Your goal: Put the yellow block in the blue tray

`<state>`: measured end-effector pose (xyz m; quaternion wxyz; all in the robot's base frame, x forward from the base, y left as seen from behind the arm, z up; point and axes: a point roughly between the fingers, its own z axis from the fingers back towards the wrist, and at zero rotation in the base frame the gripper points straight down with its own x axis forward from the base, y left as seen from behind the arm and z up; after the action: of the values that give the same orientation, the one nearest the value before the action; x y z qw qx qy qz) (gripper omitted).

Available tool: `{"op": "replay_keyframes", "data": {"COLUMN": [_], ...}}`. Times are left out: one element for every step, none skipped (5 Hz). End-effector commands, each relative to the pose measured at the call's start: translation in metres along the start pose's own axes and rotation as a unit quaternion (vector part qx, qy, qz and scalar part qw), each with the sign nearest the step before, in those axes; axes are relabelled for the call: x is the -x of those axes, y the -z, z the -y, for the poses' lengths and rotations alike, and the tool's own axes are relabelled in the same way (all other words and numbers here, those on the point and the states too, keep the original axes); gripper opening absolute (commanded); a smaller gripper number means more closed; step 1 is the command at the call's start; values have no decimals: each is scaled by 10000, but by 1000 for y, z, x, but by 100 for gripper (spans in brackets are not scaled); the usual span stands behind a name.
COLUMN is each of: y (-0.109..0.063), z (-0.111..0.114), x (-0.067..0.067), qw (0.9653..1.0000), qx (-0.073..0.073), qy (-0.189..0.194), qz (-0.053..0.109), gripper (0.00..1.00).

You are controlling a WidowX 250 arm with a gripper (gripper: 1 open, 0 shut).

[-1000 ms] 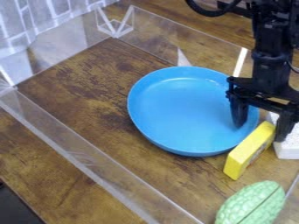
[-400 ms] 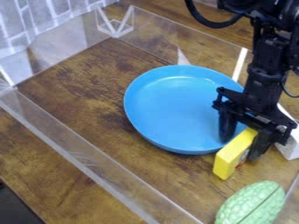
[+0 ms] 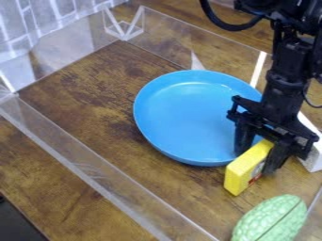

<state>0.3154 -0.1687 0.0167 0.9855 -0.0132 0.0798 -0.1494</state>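
Observation:
The yellow block (image 3: pixel 244 171) lies on the wooden table just off the blue tray's (image 3: pixel 186 113) right front rim, slanting from lower left to upper right. My gripper (image 3: pixel 261 155) comes straight down over the block's upper end. Its black fingers (image 3: pixel 242 147) stand on either side of the block and press against it, so the gripper is shut on the block. The block's lower end still rests on the table. The tray holds nothing.
A green ribbed rounded object (image 3: pixel 270 221) sits at the front right, close to the block's lower end. A white-grey block (image 3: pixel 312 160) shows behind the gripper at the right edge. Clear plastic walls (image 3: pixel 75 160) fence the wooden table on the left and front.
My gripper came down and a little left beside the tray's rim and its fingers closed in on the yellow block. The block shifted left and forward.

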Motion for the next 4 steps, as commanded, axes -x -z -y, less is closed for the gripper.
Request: {"op": "replay_keyframes", "data": {"y": [2, -2, -5, -9], "z": [-6, -9, -11, -12], "x": [8, 7, 7, 5], "qw": [9999, 9999, 10000, 9999], "qx": [-15, -6, 9, 27], "qy": [49, 65, 86, 110], "qz": [-126, -84, -23, 47], "gripper": [0, 0, 0, 0]}}
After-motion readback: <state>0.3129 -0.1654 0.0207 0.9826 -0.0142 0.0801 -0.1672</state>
